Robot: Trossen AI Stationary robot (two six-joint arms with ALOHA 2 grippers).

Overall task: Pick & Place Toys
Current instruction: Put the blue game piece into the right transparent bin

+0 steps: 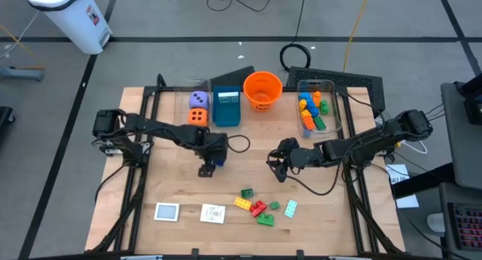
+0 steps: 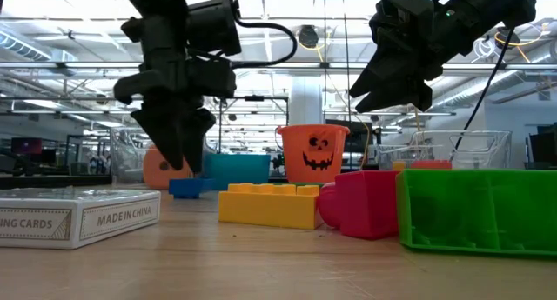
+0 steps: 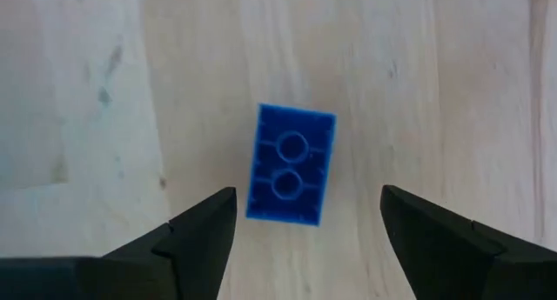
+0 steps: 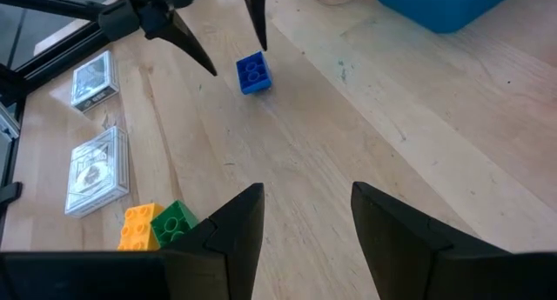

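High view first, near edge outward: I am seeing two white card packs lying at the near left of the table, and just right of them a loose cluster of bricks in green, yellow and red, waiting to be sorted. Mid-table, the left gripper is hanging over a single blue brick, and the right gripper is hovering to the right of it, well apart, over bare wood.

I am judging the step in hand as a pick of that blue brick, though with the jaws spread and nothing between them it could equally be a release. In the left wrist view the brick is lying studs-down flat on the wood, between the two dark fingers but ahead of their tips and slightly skewed, touching neither. The left claw is standing open and empty. The right claw is also parted, holding nothing, and its camera is showing the same blue brick just beneath the other arm's fingertips.

If it is a pick, I am reckoning the next move calls for lowering straight down until the tips straddle the brick's long sides, then closing.

Farther back, the dice are sitting in a clear bin at far left, beside a teal box, the orange bucket, and a second clear bin holding more bricks at far right.
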